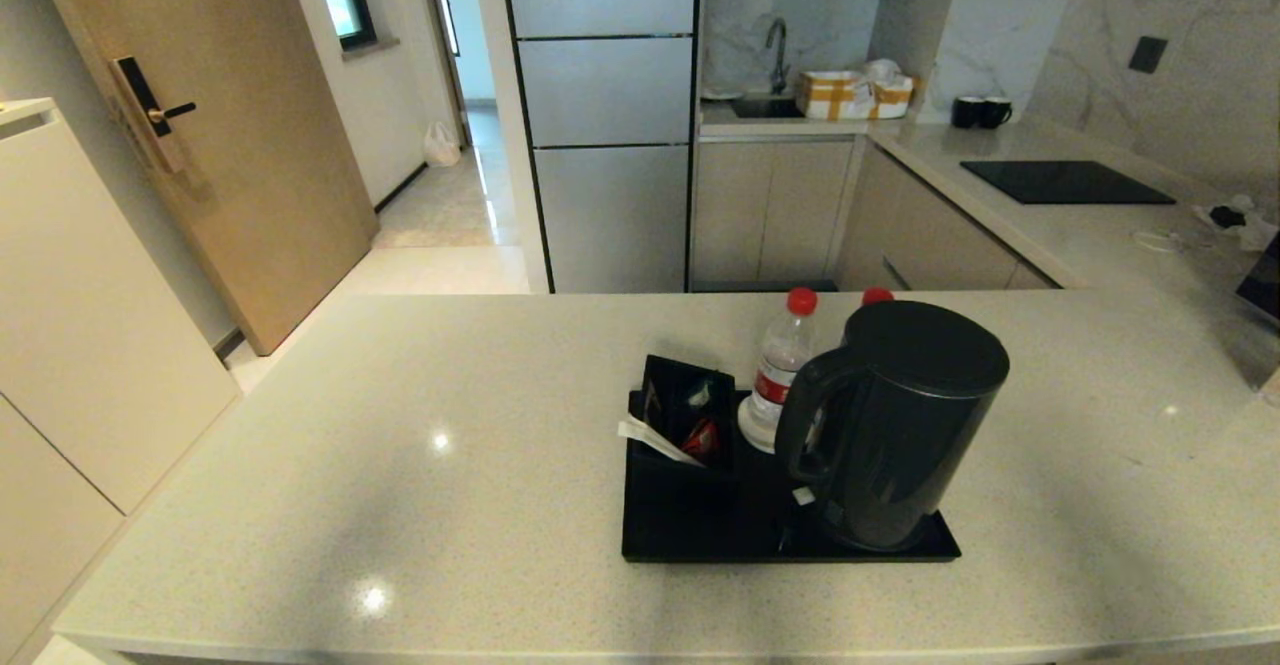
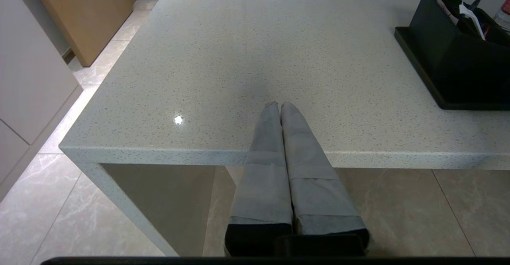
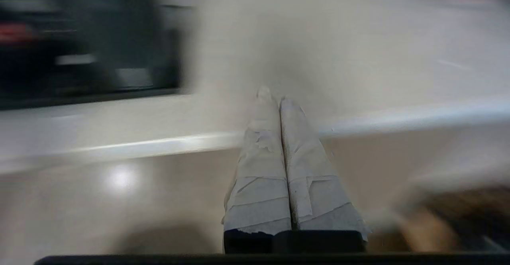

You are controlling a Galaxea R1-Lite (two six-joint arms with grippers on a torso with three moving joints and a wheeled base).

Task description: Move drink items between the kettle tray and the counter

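Observation:
The dark grey kettle (image 1: 895, 423) stands upright on the right half of the black kettle tray (image 1: 700, 535), its loop handle facing left. One red-capped water bottle (image 1: 781, 365) stands on the tray behind it; of the second bottle only the red cap (image 1: 877, 295) shows over the kettle lid. The tray rests on the beige counter (image 1: 400, 445). Neither gripper appears in the head view. My left gripper (image 2: 279, 105) is shut and empty at the counter's near edge, left of the tray (image 2: 422, 77). My right gripper (image 3: 275, 97) is shut and empty near the counter edge, the view blurred.
A black box of sachets (image 1: 688, 415) sits on the tray's left part and also shows in the left wrist view (image 2: 450, 57). Far back are a black hob (image 1: 1065, 183), two black mugs (image 1: 980, 111) and a sink. Floor lies below the counter's near edge.

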